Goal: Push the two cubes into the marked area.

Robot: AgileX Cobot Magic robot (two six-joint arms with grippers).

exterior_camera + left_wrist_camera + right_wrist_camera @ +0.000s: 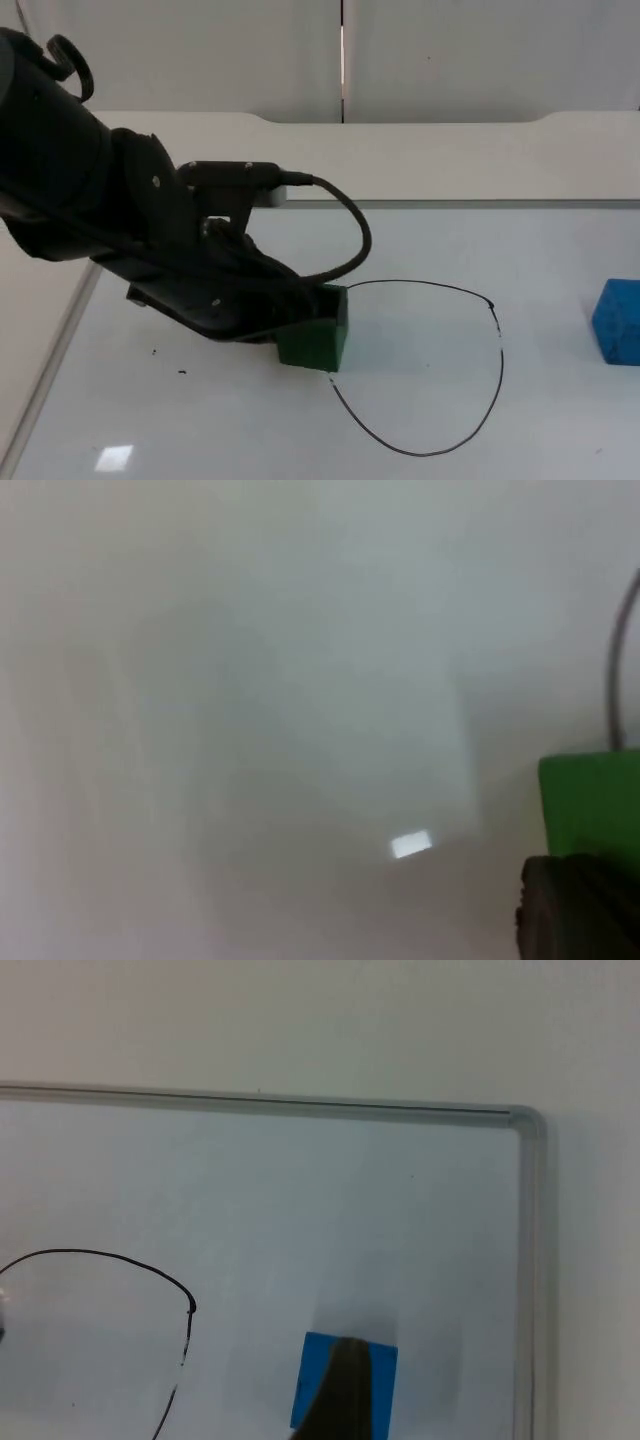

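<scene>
Green cube at the line, blue not begun

Your left claw (300, 335), grip state unreadable, presses the green cube (318, 338) against the marked outline (497, 345); the blue cube (617, 320) waits outside.

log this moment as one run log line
left end effector: against green cube | green cube: on marked area outline's left edge | blue cube: outside, right | right end effector: high above table
</scene>
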